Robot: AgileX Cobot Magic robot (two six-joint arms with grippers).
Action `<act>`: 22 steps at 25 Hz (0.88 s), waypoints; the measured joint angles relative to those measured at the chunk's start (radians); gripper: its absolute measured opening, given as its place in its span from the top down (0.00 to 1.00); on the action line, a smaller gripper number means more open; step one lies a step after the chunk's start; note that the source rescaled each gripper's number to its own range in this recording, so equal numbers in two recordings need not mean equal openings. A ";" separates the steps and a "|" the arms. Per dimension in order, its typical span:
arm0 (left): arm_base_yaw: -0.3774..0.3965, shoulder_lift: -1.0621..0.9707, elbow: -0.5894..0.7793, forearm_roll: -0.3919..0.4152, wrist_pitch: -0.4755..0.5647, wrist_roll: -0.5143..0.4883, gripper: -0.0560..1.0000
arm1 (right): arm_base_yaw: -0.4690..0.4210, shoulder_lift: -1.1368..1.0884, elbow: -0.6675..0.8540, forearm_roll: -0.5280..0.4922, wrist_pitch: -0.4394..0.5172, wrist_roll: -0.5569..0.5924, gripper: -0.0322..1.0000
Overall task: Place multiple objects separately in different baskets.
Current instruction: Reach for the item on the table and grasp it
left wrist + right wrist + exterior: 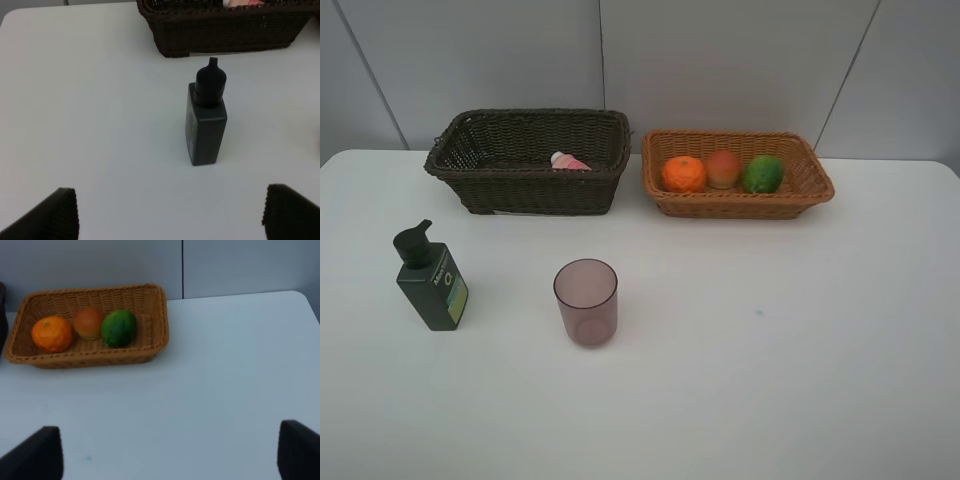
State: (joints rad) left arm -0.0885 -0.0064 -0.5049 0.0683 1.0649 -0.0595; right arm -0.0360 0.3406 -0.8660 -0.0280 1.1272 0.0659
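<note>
Ahead of the left gripper — jaws spread wide — stands the dark green pump bottle, well apart.

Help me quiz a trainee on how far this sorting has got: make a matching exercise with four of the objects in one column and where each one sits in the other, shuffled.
Things
1. dark green pump bottle
2. mauve cup
3. pink bottle
4. tangerine

Places
A. in the tan basket
B. standing on the table, far left
C. in the dark brown basket
D. standing on the table, nearer the middle

Pairs: 1-B, 2-D, 3-C, 4-A
</note>
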 joint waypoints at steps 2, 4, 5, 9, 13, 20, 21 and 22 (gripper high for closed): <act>0.000 0.000 0.000 0.000 0.000 0.000 0.04 | 0.000 -0.039 0.022 0.001 0.006 0.000 0.18; 0.000 0.000 0.000 0.000 0.000 0.000 0.04 | 0.000 -0.081 0.056 0.001 0.006 -0.003 0.18; 0.000 0.000 0.000 0.000 0.000 0.000 0.04 | 0.000 -0.108 0.079 0.001 0.005 -0.003 0.18; 0.000 0.000 0.000 0.000 0.000 0.000 0.04 | 0.000 -0.213 0.174 0.001 -0.007 -0.003 0.18; 0.000 0.000 0.000 0.000 0.000 0.000 0.04 | 0.000 -0.295 0.261 0.002 -0.035 -0.004 0.18; 0.000 0.000 0.000 0.000 0.000 0.000 0.04 | 0.000 -0.344 0.341 0.002 -0.057 -0.006 0.18; 0.000 0.000 0.000 0.000 0.000 0.000 0.04 | 0.000 -0.344 0.341 0.002 -0.059 -0.006 0.18; 0.000 0.000 0.000 0.000 0.000 0.000 0.04 | 0.000 -0.344 0.341 0.002 -0.060 -0.006 0.18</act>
State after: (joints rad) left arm -0.0885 -0.0064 -0.5049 0.0683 1.0649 -0.0595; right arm -0.0360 -0.0036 -0.5247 -0.0261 1.0668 0.0596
